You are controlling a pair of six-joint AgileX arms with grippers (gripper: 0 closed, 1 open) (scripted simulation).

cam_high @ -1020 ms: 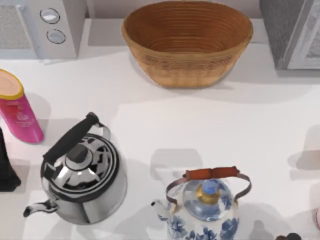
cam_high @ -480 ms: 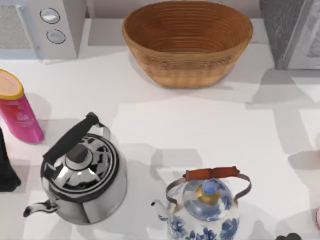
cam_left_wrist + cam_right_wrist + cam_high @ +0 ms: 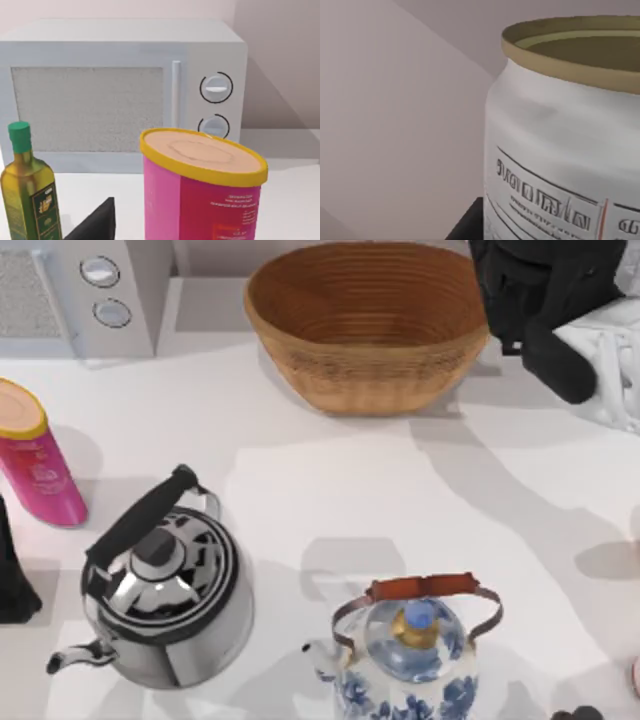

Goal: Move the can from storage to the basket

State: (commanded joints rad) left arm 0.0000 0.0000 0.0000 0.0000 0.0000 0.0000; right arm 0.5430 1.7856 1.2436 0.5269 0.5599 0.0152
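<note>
At the far right corner of the bench (image 3: 330, 490), my right arm reaches in from the top view's upper right, its dark pincer (image 3: 560, 365) hanging just beside the right end of the basket (image 3: 375, 325). In the right wrist view the can (image 3: 560, 145) looms very close, white-sided with printed lettering and a thin red line, its rim open to the camera. I judge that I am carrying it, but I cannot tell from these views whether my pincer is clenched on it or not; the contact itself is hidden. From above, the can is masked by my arm, somewhere near the white structure at the right edge.

My left pincer is parked at the left edge of the bench, looking at the pink bottle (image 3: 200, 195), an olive oil bottle (image 3: 27, 185) and the microwave (image 3: 120, 90).

The risks, as I judge them:
1. A loose hold could let the can slip before it is over the basket, dropping it onto the bench
2. Swinging low could knock my arm against the basket's near rim and shove it
3. Letting go off-centre could bounce the can off the sloped woven wall and out again

The 2 kettles sit well apart from this path
</note>
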